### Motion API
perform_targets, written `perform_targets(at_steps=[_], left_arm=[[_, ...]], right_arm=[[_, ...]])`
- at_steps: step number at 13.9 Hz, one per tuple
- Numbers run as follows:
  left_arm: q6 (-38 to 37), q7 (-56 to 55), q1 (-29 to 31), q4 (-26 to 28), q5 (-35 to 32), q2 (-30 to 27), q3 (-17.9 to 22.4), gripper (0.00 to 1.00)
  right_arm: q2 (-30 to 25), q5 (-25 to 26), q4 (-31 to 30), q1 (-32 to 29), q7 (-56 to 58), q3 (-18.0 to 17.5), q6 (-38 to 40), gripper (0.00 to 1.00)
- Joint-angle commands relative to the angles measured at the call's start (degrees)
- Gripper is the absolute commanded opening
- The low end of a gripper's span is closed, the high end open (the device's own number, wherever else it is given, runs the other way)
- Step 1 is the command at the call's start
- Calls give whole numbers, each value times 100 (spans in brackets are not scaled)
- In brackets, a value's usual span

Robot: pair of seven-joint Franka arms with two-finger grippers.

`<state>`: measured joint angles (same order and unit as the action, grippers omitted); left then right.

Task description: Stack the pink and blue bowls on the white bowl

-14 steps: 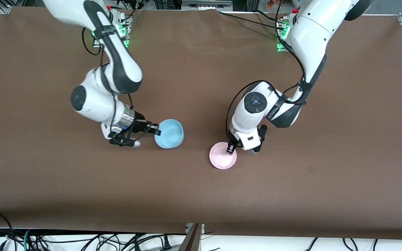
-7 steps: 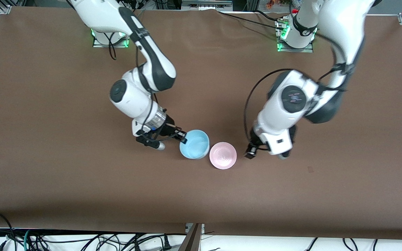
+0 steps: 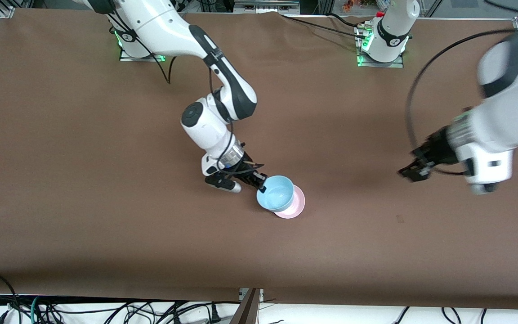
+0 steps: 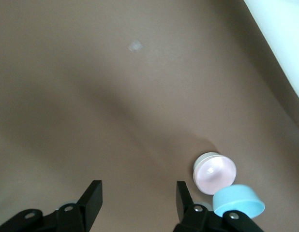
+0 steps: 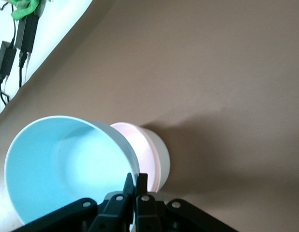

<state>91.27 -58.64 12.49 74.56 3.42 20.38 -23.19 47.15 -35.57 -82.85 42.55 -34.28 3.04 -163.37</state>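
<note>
Right gripper [image 3: 262, 184] pinches the rim of the blue bowl [image 3: 276, 192] and holds it up, partly over the pink bowl [image 3: 296, 208], near the table [image 3: 106, 202] middle. Front view shows only pink and blue; pink bowl looks like a crescent under the blue one, mostly covered.

Right wrist view adds what front hides: the pink bowl [image 5: 140, 145] sits nested in a white bowl [image 5: 161, 162], whose wall shows around it. Blue bowl [image 5: 62, 169] is tilted, mouth toward the camera, its rim clamped between the right gripper's [image 5: 135, 186] two fingertips, one inside, one outside. It overlaps the pink rim in this view; touching or not, cannot tell.

Left wrist view, from well off, shows the pink bowl [image 4: 216, 174] inside the white bowl [image 4: 200, 162] rim, with the blue bowl [image 4: 238, 200] seen from its underside just beside and over them. Left gripper [image 4: 135, 200] fingers spread wide, nothing between them.

Left gripper [image 3: 414, 170] hangs over bare table toward the left arm's end, well apart from the bowls; arm blurred. Cables [image 3: 106, 310] along the table edge nearest the camera.
</note>
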Motion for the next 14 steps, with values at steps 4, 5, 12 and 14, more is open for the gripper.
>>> perform_targets(at_steps=[4,5,12,14], left_arm=[[-663,1556,868,121,237,-412,-54,70],[-663,1705,956,121,238,-430,-54,70],[-655,3016,1625,147,203,-421,-28,70],[-663,3025,1634,156,194,-421,-19,70]], right_arm=[[453,-20,542,210,-158,65,-63,0],[471,-11,551,210,-158,65,-72,0],[585,-2,542,254,-123,73,-63,0],[594,15,542,254,-105,65,-63,0]])
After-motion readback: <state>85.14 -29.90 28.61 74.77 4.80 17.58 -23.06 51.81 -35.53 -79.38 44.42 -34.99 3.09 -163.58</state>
